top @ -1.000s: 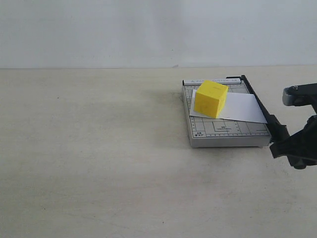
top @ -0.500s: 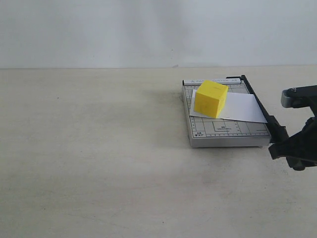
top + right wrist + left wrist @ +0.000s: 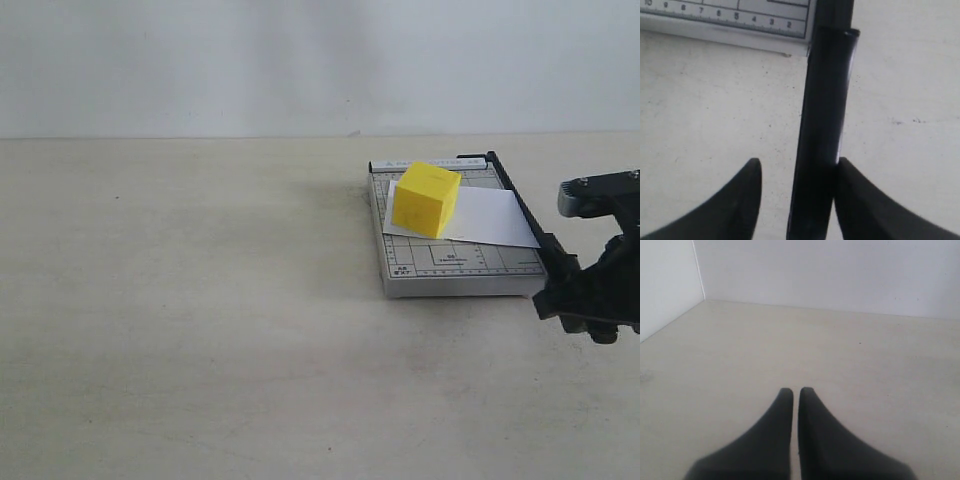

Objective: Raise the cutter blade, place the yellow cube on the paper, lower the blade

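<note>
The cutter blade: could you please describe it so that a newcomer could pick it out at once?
On the pale table sits a grey gridded base carrying the paper and the yellow cube. The cutter blade is the black lever lying along the base's right edge in the exterior view, its thick handle sticking out past the front corner; nothing else there is long and slim.

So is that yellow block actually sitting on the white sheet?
Touching. The exterior view shows the yellow cube resting directly on the paper, with no gap.
</note>
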Available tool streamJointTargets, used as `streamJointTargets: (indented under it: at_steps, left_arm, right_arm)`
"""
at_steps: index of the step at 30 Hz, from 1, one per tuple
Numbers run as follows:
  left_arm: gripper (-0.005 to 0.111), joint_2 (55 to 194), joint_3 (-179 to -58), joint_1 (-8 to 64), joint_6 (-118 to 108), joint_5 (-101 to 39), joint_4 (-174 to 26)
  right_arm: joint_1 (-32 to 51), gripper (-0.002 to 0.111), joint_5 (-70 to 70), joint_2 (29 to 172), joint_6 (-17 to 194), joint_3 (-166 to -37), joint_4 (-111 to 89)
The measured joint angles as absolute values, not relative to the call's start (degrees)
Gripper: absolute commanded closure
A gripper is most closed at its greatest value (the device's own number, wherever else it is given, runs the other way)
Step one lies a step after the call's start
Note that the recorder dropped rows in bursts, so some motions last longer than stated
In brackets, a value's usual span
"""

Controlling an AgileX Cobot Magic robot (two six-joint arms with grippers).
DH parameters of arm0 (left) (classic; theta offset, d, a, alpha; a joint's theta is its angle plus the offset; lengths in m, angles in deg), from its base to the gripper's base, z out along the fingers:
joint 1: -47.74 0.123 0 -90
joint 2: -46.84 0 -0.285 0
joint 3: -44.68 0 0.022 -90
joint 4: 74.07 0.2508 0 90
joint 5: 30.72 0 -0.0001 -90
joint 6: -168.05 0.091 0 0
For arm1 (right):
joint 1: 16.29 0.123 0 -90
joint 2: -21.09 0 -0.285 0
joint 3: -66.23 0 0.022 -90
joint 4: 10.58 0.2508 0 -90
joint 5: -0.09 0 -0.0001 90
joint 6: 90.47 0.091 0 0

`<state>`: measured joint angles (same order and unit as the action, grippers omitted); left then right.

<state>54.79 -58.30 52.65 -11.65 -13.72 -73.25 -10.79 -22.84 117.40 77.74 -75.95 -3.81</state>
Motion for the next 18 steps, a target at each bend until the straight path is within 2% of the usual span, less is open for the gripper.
streamJointTargets:
  at_steps: [13,16,18]
  left_arm:
    - [0.102,54.8,-58.3,52.7,-11.6,-13.7,-73.3]
    - [0.102,54.8,-58.3,52.7,-11.6,-13.7,-73.3]
    - [0.102,54.8,-58.3,52.7,-11.6,-13.7,-73.3]
  right_arm:
    - [-10.6,0.050,-21.7,115.4,77.0,-81.5,-3.6]
    - [-10.6,0.063,-21.1,110.8,76.2,-81.9,-3.2]
    - [-10.6,0.076,-19.0,105.7,75.0,-80.3,-1.7]
